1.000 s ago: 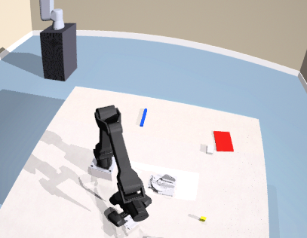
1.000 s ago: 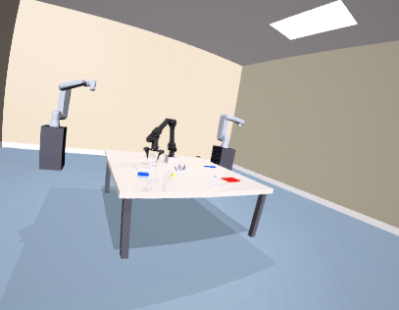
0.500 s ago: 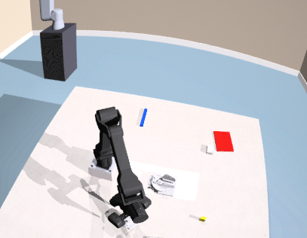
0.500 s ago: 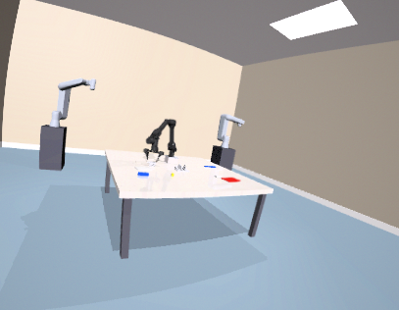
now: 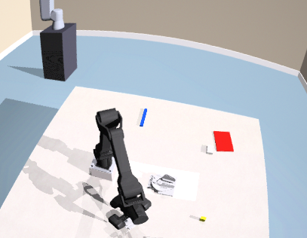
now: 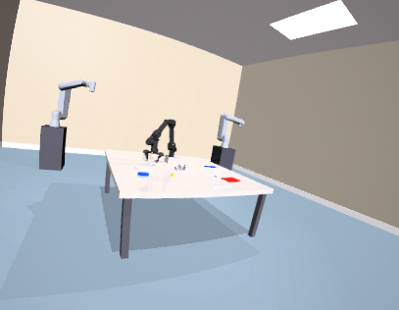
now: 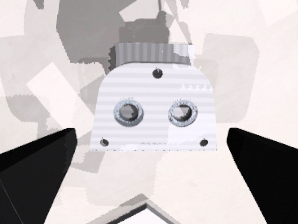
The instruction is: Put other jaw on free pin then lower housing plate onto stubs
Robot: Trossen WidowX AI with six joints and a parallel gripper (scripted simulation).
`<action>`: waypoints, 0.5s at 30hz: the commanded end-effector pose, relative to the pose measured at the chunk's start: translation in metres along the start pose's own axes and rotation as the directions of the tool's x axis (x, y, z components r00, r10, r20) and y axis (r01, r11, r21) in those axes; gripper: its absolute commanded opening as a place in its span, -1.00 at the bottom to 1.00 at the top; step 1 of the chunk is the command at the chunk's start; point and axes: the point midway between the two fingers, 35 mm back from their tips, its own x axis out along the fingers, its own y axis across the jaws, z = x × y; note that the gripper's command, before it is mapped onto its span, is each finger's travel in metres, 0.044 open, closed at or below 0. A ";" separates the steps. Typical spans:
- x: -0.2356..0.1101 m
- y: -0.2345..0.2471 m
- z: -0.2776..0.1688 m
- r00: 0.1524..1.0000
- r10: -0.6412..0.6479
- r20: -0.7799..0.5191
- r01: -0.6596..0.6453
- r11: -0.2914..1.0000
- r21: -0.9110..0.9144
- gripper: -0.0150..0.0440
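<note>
The relation in space on which the next move seems to turn is shown above the desk (image 5: 236, 177) (image 6: 204, 192), where the black arm (image 5: 122, 162) (image 6: 172, 134) is bent down over the housing plate (image 5: 129, 224) (image 6: 152, 163) (image 7: 155, 92). The toothed assembly (image 5: 164, 185) (image 6: 180, 168) is seen well apart from the plate, on the side towards the red panel (image 5: 223, 141) (image 6: 231, 180); whether its gear teeth are meshed cannot be told.

In the wrist view, the plate's longer direction is laid across the picture, roughly from one finger to the other. Most of its body is seen beyond the line of the fingertips, with its wide straight edge nearest to them. A ribbed block (image 7: 155, 52) is seen at the rounded end.

The jaws (image 5: 127, 220) (image 6: 153, 156) (image 7: 151, 135) are spread almost fully, and nothing is held. A narrow gap is seen at each side of the plate. Before closing, a small advance towards the rounded end is probably called for; if only the wide edge were caught, the plate might be swung or tilted.
</note>
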 end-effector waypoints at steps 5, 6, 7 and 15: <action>0.019 -0.001 0.004 1.000 -0.003 0.018 0.003 1.000 0.007 1.00; 0.020 -0.001 0.004 1.000 -0.003 0.018 0.003 1.000 0.007 1.00; 0.022 -0.001 0.004 1.000 -0.003 0.018 0.003 1.000 0.007 1.00; 0.023 -0.001 0.005 1.000 -0.003 0.018 0.003 1.000 0.007 1.00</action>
